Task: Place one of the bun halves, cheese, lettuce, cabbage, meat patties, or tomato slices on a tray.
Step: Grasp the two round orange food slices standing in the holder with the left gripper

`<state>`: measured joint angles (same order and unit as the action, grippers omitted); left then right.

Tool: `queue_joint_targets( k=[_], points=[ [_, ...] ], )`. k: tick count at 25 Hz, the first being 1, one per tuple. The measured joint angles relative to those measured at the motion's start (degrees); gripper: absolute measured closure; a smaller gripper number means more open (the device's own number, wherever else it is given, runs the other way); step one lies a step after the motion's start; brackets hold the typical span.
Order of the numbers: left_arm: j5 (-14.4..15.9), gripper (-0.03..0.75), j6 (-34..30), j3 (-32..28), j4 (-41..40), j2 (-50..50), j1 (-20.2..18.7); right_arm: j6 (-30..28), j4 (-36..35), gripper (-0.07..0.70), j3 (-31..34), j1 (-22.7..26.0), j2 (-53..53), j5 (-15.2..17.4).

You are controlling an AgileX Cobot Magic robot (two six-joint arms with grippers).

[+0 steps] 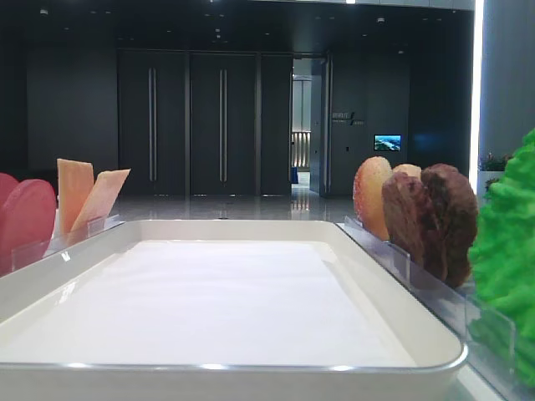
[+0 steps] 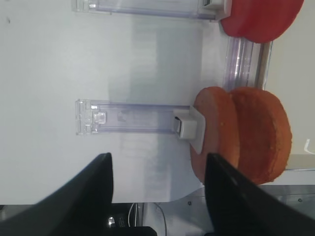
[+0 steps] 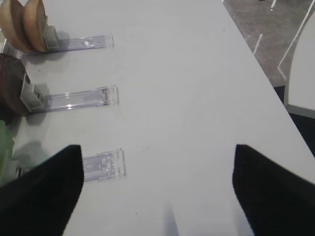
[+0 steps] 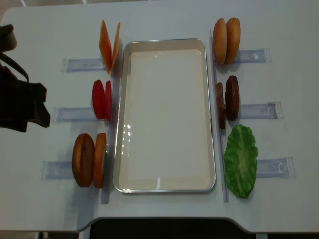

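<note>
The white tray [image 4: 212, 114] lies bare in the middle of the table. Left of it stand cheese [image 4: 107, 45], tomato slices [image 4: 102, 99] and two bun halves [image 4: 89, 159]. To its right are more bun halves [image 4: 227, 40], meat patties [image 4: 227, 102] and lettuce [image 4: 240, 159]. Cabbage is out of view. My left gripper [image 2: 157, 196] is open and holds nothing, just short of the bun halves [image 2: 246, 137], with its right finger [image 2: 241, 201] near them. My right gripper [image 3: 157, 191] is open over bare table, away from the patty [image 3: 12, 91] and lettuce [image 3: 5, 147].
Clear plastic holders [image 3: 78, 101] run out from each food pair towards the table sides. The left arm [image 4: 20, 99] hangs over the table's left edge. The table's right edge [image 3: 256, 64] drops to dark floor. The front edge [image 2: 162, 196] is close below the left gripper.
</note>
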<state>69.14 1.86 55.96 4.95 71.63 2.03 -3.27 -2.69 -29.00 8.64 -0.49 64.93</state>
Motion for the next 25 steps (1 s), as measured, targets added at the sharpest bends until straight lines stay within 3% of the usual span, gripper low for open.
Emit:
queue_joint_targets(
  k=[7, 12, 18, 24, 25],
  points=[
    [-1.22, 0.264, -0.15, 0.00, 3.31, 0.11, -0.10, 0.00, 0.00, 0.047, 0.00, 0.00, 0.00, 0.00],
    [-2.64, 0.264, 1.18, 0.00, 3.75, 0.11, -3.43, 0.00, 0.00, 0.047, 0.00, 0.00, 0.00, 0.00],
    [-3.14, 0.264, 11.11, 0.00, -0.05, 0.11, -12.67, 0.00, 0.00, 0.047, 0.00, 0.00, 0.00, 0.00],
    [-5.55, 0.264, 18.91, 0.00, -1.03, 1.00, -22.18, 0.00, 0.00, 0.047, 0.00, 0.00, 0.00, 0.00],
    [-5.66, 0.264, 20.91, 0.00, -1.76, 2.22, -25.03, 0.00, 0.00, 0.047, 0.00, 0.00, 0.00, 0.00]
  ],
)
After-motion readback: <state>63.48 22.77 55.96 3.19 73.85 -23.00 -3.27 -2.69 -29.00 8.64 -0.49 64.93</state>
